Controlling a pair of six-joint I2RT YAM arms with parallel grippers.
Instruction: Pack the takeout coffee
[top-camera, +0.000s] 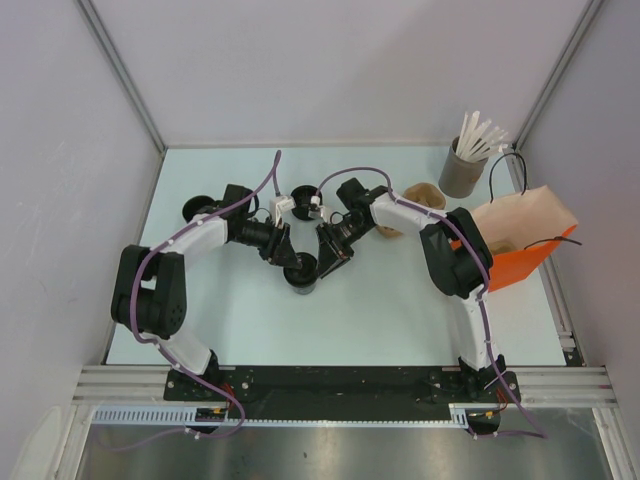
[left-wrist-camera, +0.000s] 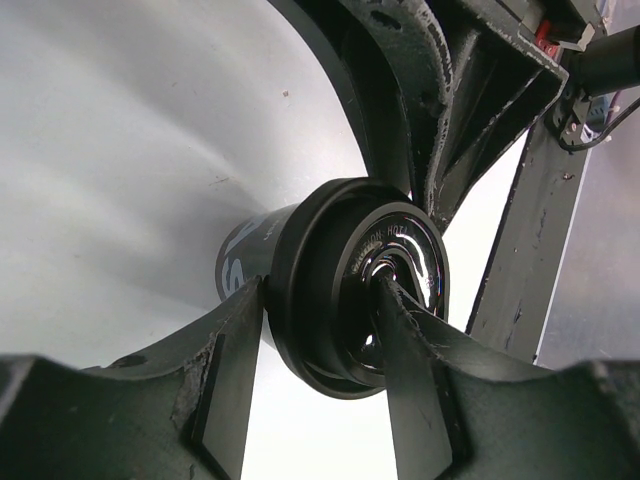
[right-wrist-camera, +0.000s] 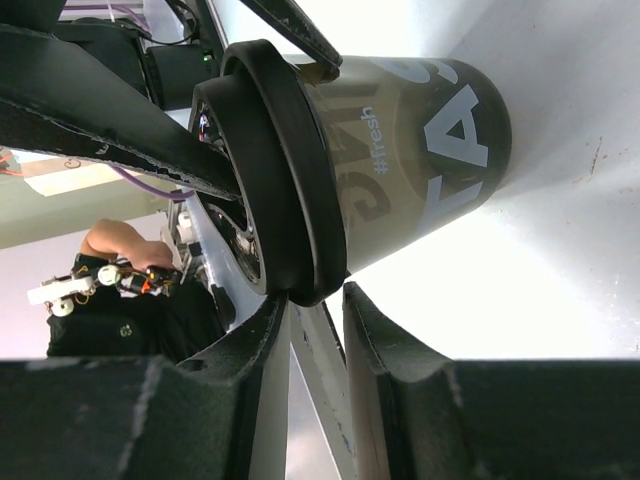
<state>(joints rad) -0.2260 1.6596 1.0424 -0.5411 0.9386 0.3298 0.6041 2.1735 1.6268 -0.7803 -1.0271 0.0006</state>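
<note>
Left wrist view: the left gripper is clamping the lid of the cup across its rim; the right gripper is pinching the same rim.

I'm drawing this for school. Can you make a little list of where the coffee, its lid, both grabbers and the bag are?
Coffee cup: standing between the two grippers
Lid: on the cup
Left gripper: pinching the lid's rim
Right gripper: fingers nearly together at the lid's rim; grip unclear
Orange bag: far right, away from the cup
Packed: not yet
</note>
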